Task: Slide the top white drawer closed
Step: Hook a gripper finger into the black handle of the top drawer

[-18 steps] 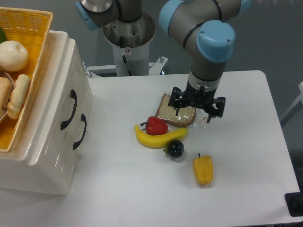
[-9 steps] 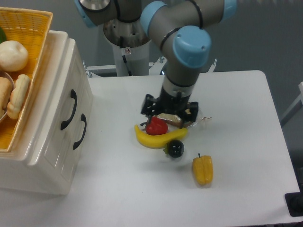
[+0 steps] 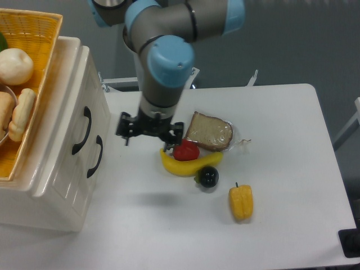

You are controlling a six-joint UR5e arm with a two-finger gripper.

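Top white drawer (image 3: 79,121) seen at desk's (image 3: 281,185) left edge, upper handle of cabinet's two fronts. Gripper (image 3: 149,127) held above desk, between drawer front and bread slice (image 3: 209,131) — nothing gripped, jaws spread wide. Banana (image 3: 188,164), red pepper (image 3: 185,150) seen just beside jaws.

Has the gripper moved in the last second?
Yes. The gripper has swung left, from over the bread slice toward the top white drawer.

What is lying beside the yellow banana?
A red pepper lies beside the banana, against its inner curve. A dark round fruit touches its lower edge. Whatever is beneath the banana is hidden.
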